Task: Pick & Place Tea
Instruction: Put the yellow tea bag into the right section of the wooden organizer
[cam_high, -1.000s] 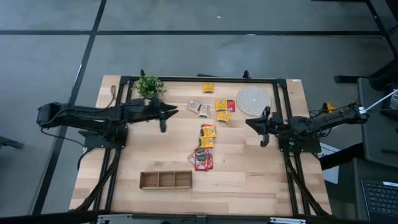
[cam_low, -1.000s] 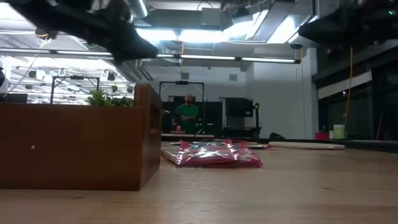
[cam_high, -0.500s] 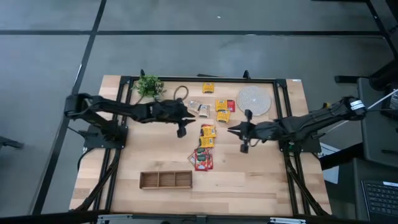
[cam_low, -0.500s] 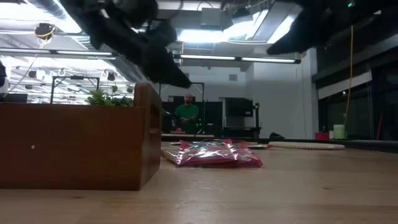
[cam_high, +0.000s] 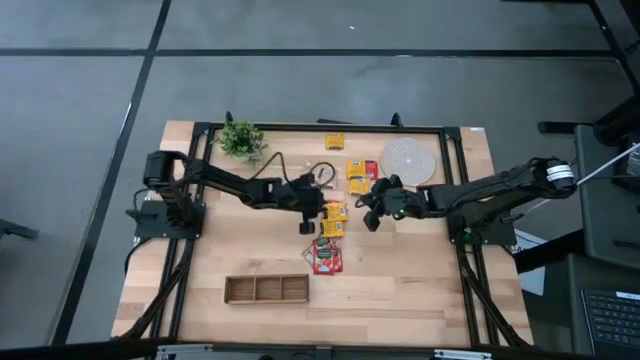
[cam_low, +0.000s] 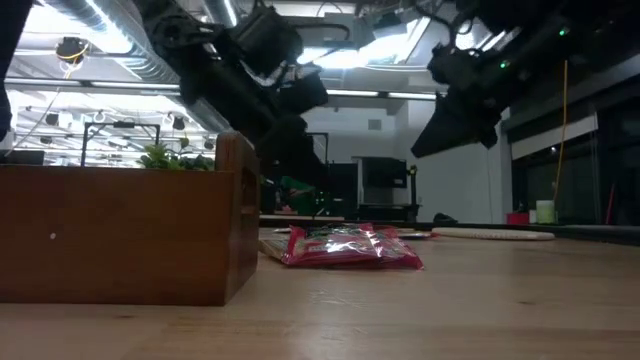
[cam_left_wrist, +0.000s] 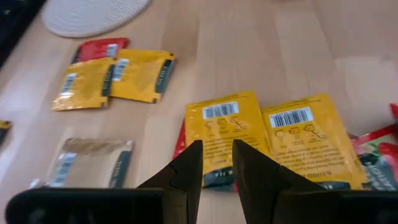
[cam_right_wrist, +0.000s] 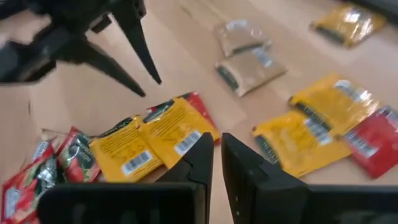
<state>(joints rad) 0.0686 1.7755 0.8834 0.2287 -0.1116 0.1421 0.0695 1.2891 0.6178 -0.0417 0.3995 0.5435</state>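
- Landmark: the round woven mat (cam_high: 408, 160), near the table's far right corner.
- Tea sachets (cam_high: 333, 214) lie scattered on the wooden table (cam_high: 400, 290), all to the mat's left. Two yellow ones and a red one sit just beside the mat; one lone yellow sits farther left near the far edge.
- Two pale sachets (cam_right_wrist: 249, 59) lie well left of the mat, close together.
- A pair of yellow sachets (cam_left_wrist: 267, 143), side by side with edges touching, lies left of and nearer than the mat, a red one partly under them. Red sachets (cam_low: 350, 248) trail on from there toward the near edge.
- Left gripper (cam_high: 307, 226) hangs over the yellow pair; fingers (cam_left_wrist: 186, 171) a narrow gap apart, nothing between them.
- Right gripper (cam_high: 371, 218) hovers just left of the mat, close to the yellow pair; fingers (cam_right_wrist: 199, 158) nearly together, nothing held.
- Wooden tray (cam_high: 266, 289) with three compartments sits far from the mat, toward the near left.
- Small green plant (cam_high: 240, 138) stands well left of the mat, by the far edge.
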